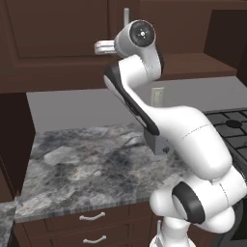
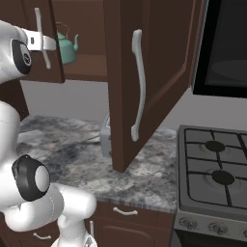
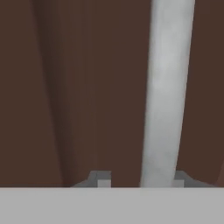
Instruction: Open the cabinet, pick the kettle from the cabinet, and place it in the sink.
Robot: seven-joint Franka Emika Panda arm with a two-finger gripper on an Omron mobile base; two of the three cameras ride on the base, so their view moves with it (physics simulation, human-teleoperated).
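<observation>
Reaching up and to its left, the arm held the gripper (image 2: 42, 43) against the long vertical handle (image 2: 47, 41) of the left cabinet door (image 2: 46, 53). In the hand view the handle (image 3: 168, 92) ran as a pale upright bar between the two fingertips (image 3: 99, 178), nearer the right-hand tip than the left. The fingers were spread to either side of the bar; whether either pad touched the metal could not be told from these views.

The cabinet (image 2: 159, 58) stood with its right door (image 2: 149, 72) swung well out over the table (image 2: 72, 149), its own handle (image 2: 138, 82) facing the camera. The left door appeared only partly open in the right base view.

The kettle (image 2: 67, 46) sat upright on the cabinet shelf, just beyond the left door and to the right of the gripper, spout pointing right. Its wire handle arched over the lid.

Judged from this layout, the step in hand was opening the left door, with the handle's long axis vertical and crossing the line between the fingers. The kettle lay behind the door plane, so the door probably needed further swing before any reach inside.

A grey toaster (image 2: 106, 137) stood on the table behind the open right door.
</observation>
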